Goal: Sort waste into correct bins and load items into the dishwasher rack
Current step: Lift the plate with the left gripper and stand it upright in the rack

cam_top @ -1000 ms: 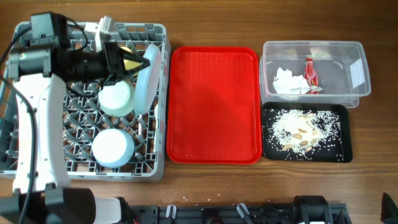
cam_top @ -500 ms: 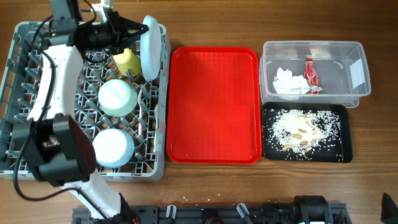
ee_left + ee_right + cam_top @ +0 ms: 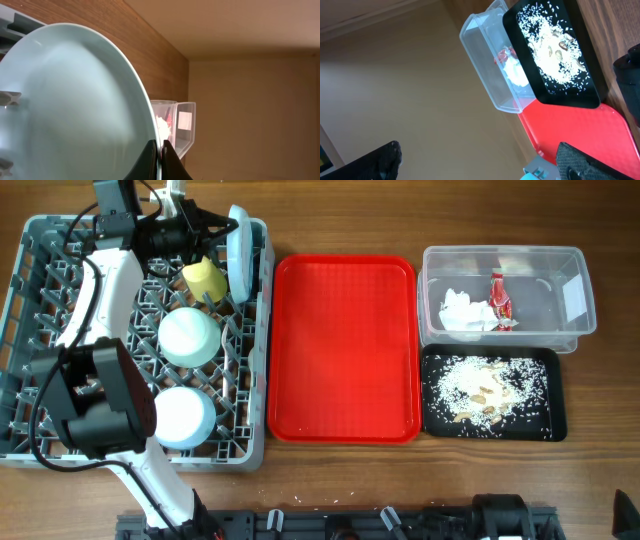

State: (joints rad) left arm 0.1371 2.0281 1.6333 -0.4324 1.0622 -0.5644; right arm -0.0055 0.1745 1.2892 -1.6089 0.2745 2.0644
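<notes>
Rack point(image 3: 30, 300) grey, peg grid. Plate point(image 3: 238, 255) pale blue. Cup point(image 3: 205, 278) yellow. 1 bowl point(image 3: 188, 338) pale green, other bowl point(image 3: 182, 417) light blue. Flat tray point(image 3: 345, 350) red. Tub point(image 3: 535, 305) clear, label point(image 3: 574, 295) white; napkin point(image 3: 463, 312) white, wrapper point(image 3: 499, 296) red. Shallow tray point(image 3: 432, 425) black, rice scraps point(image 3: 490, 390) whitish-beige. Table point(image 3: 600, 470) brown woodgrain.

The light blue plate point(image 3: 238, 252) stands on edge in the grey rack point(image 3: 25, 330) beside the yellow cup point(image 3: 205, 278).

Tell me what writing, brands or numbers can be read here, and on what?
None can be read.
White label on the clear tub: looks blank; any print is too small to tell.
Red snack wrapper in that tub: pale markings, too small and blurred to read.
Rack, red tray, black tray: no writing visible.
</notes>
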